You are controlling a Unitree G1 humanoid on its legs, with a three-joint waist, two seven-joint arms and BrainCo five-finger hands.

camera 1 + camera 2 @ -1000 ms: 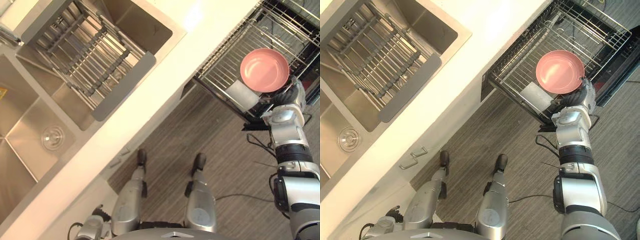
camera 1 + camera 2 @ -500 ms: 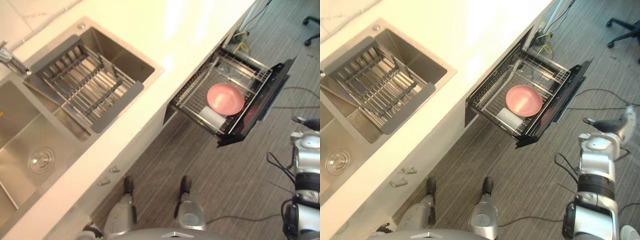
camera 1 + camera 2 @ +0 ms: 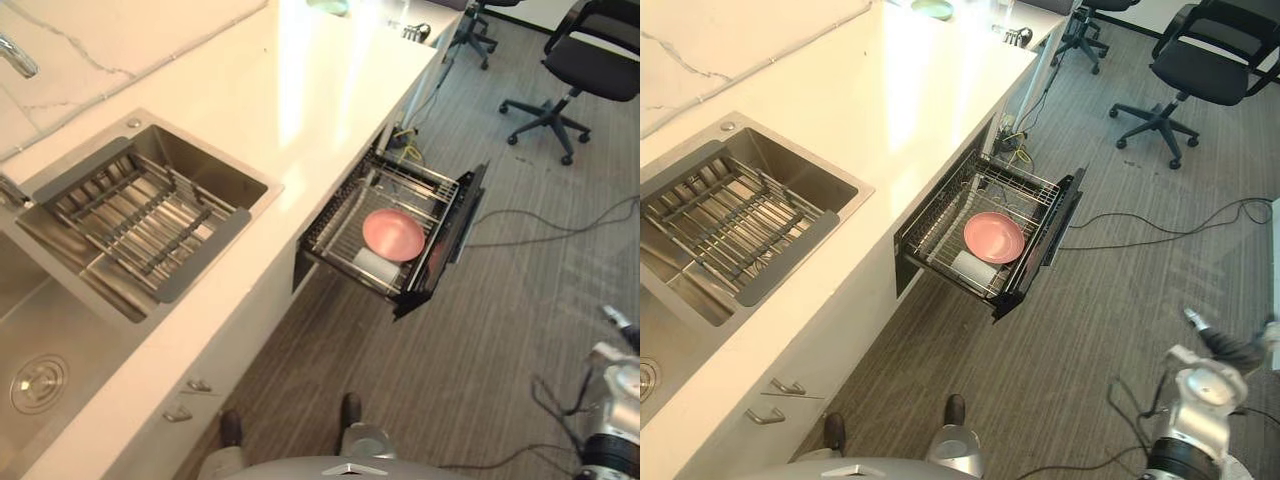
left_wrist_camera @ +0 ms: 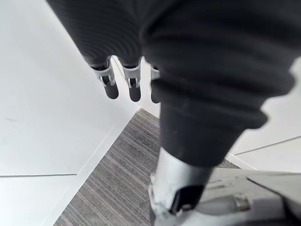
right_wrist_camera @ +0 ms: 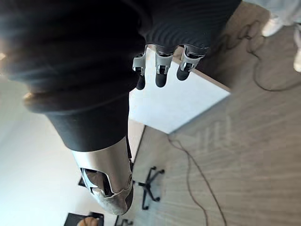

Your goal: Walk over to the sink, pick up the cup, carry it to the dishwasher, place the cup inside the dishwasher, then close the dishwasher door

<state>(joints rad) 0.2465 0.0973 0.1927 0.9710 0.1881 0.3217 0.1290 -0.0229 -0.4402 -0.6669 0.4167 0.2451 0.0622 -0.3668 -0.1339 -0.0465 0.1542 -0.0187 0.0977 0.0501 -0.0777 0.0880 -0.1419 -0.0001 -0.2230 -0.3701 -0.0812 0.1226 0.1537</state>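
Door (image 3: 1042, 248) stood open, so I judged my empty, slack-fingered right hand (image 5: 160, 75) should push its front squarely.

The right arm (image 3: 1203, 392) stood at the lower right, the right hand (image 3: 1234, 349) above it, its fingers (image 5: 160, 75) fairly straight and holding nothing. The left hand (image 4: 123, 79) pointed downward, fingers seemingly relaxed, likewise empty.
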